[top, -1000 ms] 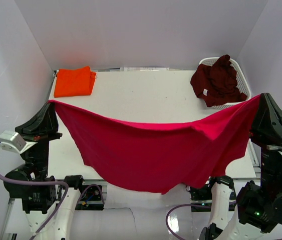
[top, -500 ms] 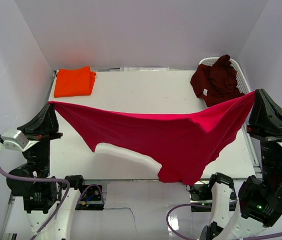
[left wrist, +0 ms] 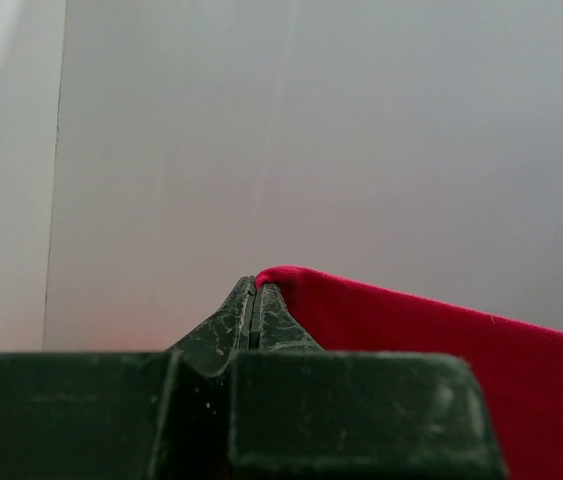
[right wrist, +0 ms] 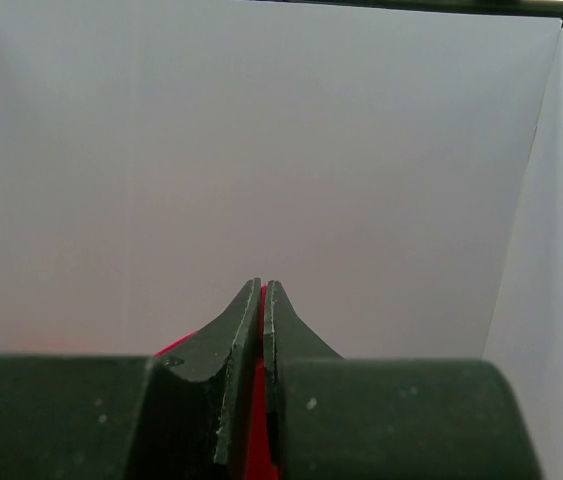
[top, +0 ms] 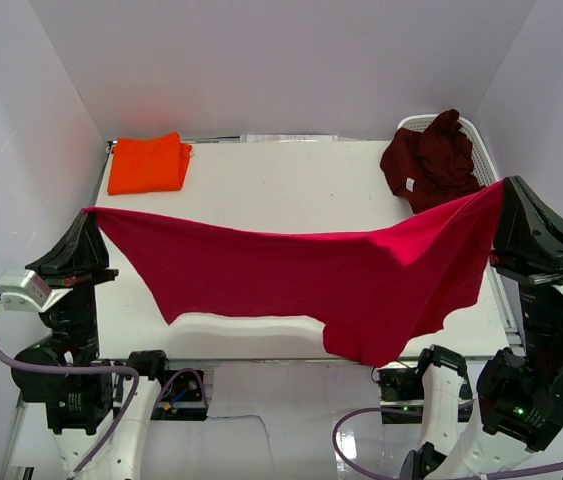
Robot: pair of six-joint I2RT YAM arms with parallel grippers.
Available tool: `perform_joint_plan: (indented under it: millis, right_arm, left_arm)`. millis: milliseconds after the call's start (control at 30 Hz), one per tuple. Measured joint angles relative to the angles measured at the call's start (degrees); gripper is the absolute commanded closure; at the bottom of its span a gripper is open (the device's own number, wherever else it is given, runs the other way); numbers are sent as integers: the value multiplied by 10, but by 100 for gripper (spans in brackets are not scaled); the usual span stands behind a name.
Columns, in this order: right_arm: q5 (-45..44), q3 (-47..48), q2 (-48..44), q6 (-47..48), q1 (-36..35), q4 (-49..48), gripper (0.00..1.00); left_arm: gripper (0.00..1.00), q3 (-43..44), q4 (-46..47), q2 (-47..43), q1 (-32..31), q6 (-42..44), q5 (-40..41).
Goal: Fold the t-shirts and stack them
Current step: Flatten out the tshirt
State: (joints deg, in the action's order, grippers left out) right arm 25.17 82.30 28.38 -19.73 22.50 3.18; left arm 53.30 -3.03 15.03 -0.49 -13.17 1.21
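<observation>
Since a second earlier, the red t-shirt (top: pixel 331 285) had been drawn tauter, its sagging hem lifted off the near edge of the bench (top: pixel 291 185), and the left claw (top: pixel 89 212) had shifted outward. That claw was pressed together on one top corner of the soft cloth, and the right claw (top: pixel 506 187) pinched the opposite corner, so the shirt hung between them as a smooth sheet over the near half of the bench. Its sleeves and neck could not be made out. From the right wrist only a sliver of red showed between the fingers (right wrist: pixel 241 340).

At the far left corner lay the orange t-shirt (top: pixel 147 163), folded to a flat rectangle. At the far right, the maroon t-shirt (top: pixel 436 160) sat crumpled in the white lattice basket (top: pixel 416 123), covering most of it, its white tag (top: pixel 410 184) showing.
</observation>
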Motion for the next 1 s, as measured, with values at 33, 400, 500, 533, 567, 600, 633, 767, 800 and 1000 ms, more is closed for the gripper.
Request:
perform_joint_plan:
  millis: [33, 400, 500, 533, 567, 600, 633, 767, 800, 1000]
  right_arm:
    - [4, -1, 2, -4, 0, -5, 92]
    - [27, -19, 24, -22, -9, -27, 92]
    - [26, -26, 24, -21, -28, -28, 92]
    - [27, -26, 24, -20, -36, -28, 92]
    - [27, -26, 24, -18, -44, -28, 92]
    - [27, -26, 24, -16, -52, -28, 92]
    - [26, -26, 24, -12, -63, -28, 92]
    - [26, -26, 24, 4, -94, -27, 92]
    - [25, -26, 24, 8, -99, -27, 92]
    - [23, -28, 26, 20, -111, -27, 92]
  left_arm:
    - [100, 0, -1, -1, 0, 1, 3]
    - [100, 8, -11, -5, 0, 11, 18]
    - [100, 9, -14, -5, 0, 13, 19]
    - [100, 9, -15, -5, 0, 13, 19]
    - [100, 10, -16, -5, 0, 13, 20]
    - [100, 12, -18, -5, 0, 13, 19]
    - [100, 14, -21, -5, 0, 13, 19]
    - [100, 26, -26, -5, 8, 13, 17]
    - [100, 28, -26, -5, 13, 13, 15]
    - [100, 31, -27, -4, 26, 11, 13]
